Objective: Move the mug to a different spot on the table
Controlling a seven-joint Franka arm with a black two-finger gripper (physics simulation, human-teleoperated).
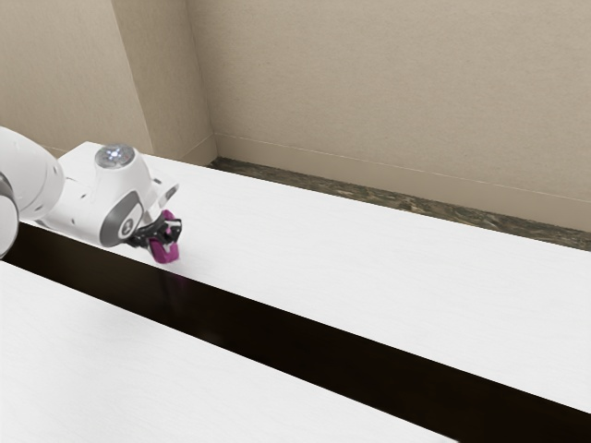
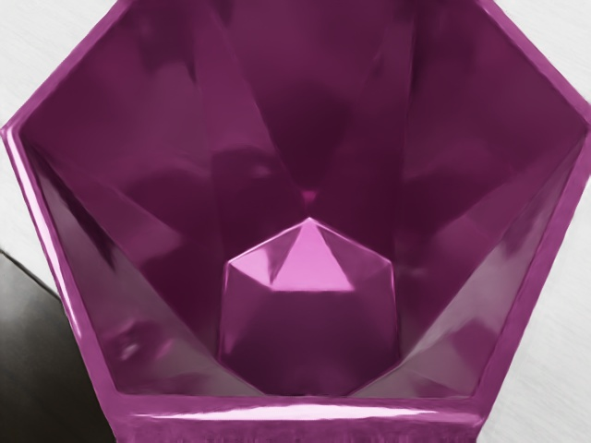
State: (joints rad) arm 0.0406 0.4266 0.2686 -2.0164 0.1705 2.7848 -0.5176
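At the exterior view's left our white arm (image 1: 102, 198) comes in cut off by the frame, so we see no more than its last joints. Just to their right our gripper (image 1: 164, 233) is down on the magenta mug (image 1: 167, 251). Its black parts crowd the mug's top and hide the rim, and we cannot tell whether it is clamped on the mug or merely around it. The mug is at the near edge of the white table (image 1: 388, 268), just beside the dark gap (image 1: 277, 332) that runs slantwise between this table and a nearer white surface (image 1: 111, 369). Whether its base touches the tabletop is hard to make out.

From the wrist we look straight down into the mug (image 2: 305, 277), its faceted walls cut off on several sides. A dark patch (image 2: 28, 351) shows past one side and slivers of white tabletop (image 2: 37, 46) past the others.
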